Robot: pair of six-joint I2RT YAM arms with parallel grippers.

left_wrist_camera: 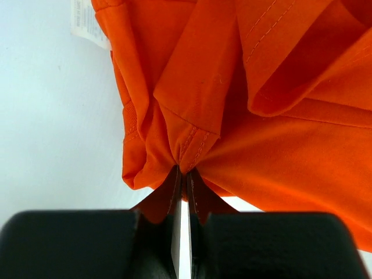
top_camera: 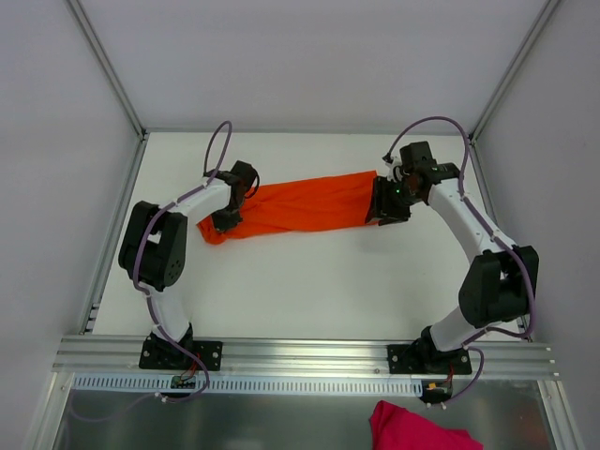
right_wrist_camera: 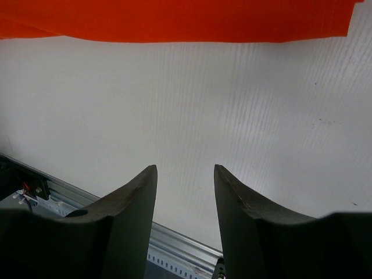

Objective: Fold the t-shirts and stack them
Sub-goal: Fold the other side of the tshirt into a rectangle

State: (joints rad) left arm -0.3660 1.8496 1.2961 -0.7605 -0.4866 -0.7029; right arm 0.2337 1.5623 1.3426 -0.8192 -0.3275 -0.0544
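left gripper (left_wrist_camera: 183,174) clamped on a bunched fold of the orange t-shirt (top_camera: 300,208) | right gripper (right_wrist_camera: 185,171) spread, holding nothing, shirt edge just beyond its tips | shirt lies as a long band across the white table (top_camera: 309,291) | pale walls (top_camera: 309,66) around; aluminium rail (top_camera: 309,354) at near edge; pink cloth (top_camera: 417,431) below it

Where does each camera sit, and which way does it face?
Top external: above and behind the bases, looking down at the table; left arm and right arm show, flanking the orange t-shirt.
Left wrist: looks along its jaws, shut on a shirt hem.
Right wrist: looks past its open jaws at table, the near rail at bottom.
All share the shirt.
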